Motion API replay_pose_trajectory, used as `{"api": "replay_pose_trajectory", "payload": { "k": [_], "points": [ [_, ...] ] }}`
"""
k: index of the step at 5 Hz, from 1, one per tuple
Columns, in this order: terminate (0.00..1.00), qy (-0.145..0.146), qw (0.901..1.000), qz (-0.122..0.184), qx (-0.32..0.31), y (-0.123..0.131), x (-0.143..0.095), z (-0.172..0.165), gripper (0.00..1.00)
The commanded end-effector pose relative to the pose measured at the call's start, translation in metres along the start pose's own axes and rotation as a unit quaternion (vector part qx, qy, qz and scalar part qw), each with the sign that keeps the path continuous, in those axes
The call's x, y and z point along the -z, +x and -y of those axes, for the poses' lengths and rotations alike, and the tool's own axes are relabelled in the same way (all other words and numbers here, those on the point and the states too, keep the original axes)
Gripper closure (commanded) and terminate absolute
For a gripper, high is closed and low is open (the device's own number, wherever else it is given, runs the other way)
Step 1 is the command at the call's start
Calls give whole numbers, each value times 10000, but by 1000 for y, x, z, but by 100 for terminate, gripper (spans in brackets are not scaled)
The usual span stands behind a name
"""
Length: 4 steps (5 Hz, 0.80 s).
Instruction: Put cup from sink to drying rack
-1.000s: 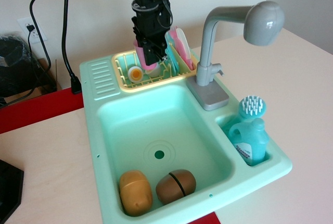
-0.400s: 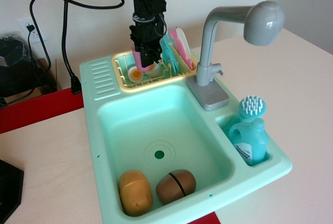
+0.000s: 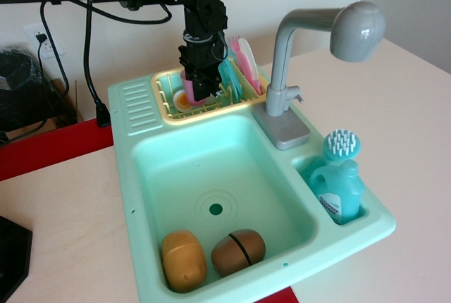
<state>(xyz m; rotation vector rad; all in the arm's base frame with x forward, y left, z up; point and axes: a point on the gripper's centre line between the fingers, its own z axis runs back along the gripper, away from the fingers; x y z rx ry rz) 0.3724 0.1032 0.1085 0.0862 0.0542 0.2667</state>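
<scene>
The pink cup [image 3: 189,84] is down inside the pale yellow drying rack [image 3: 166,106] at the back of the mint-green sink [image 3: 232,169]. My black gripper [image 3: 199,86] reaches straight down into the rack, its fingers on either side of the cup. The cup is mostly hidden behind the fingers. A toy egg half [image 3: 181,100] lies in the rack just left of the cup. Whether the fingers still press on the cup does not show.
Teal and pink plates [image 3: 238,63] stand in the rack's right side. A grey faucet [image 3: 310,49] rises right of the rack. Two brown potato toys [image 3: 184,259] [image 3: 238,251] lie at the basin's front. A blue soap bottle [image 3: 340,192] and brush [image 3: 342,145] sit at the right.
My gripper has sunk lower into the rack with the cup and shifted slightly back; the arm now stretches in more level from the left.
</scene>
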Motion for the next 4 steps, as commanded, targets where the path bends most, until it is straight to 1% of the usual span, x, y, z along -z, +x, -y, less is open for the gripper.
{"api": "replay_pose_trajectory", "payload": {
  "k": [1,3,4],
  "points": [
    [0,-145,9994,233,-230,4,-28,-2,0],
    [0,-60,9989,463,-50,-2,-48,9,0],
    [100,-10,9971,764,55,-4,-72,15,0]
  ]
}}
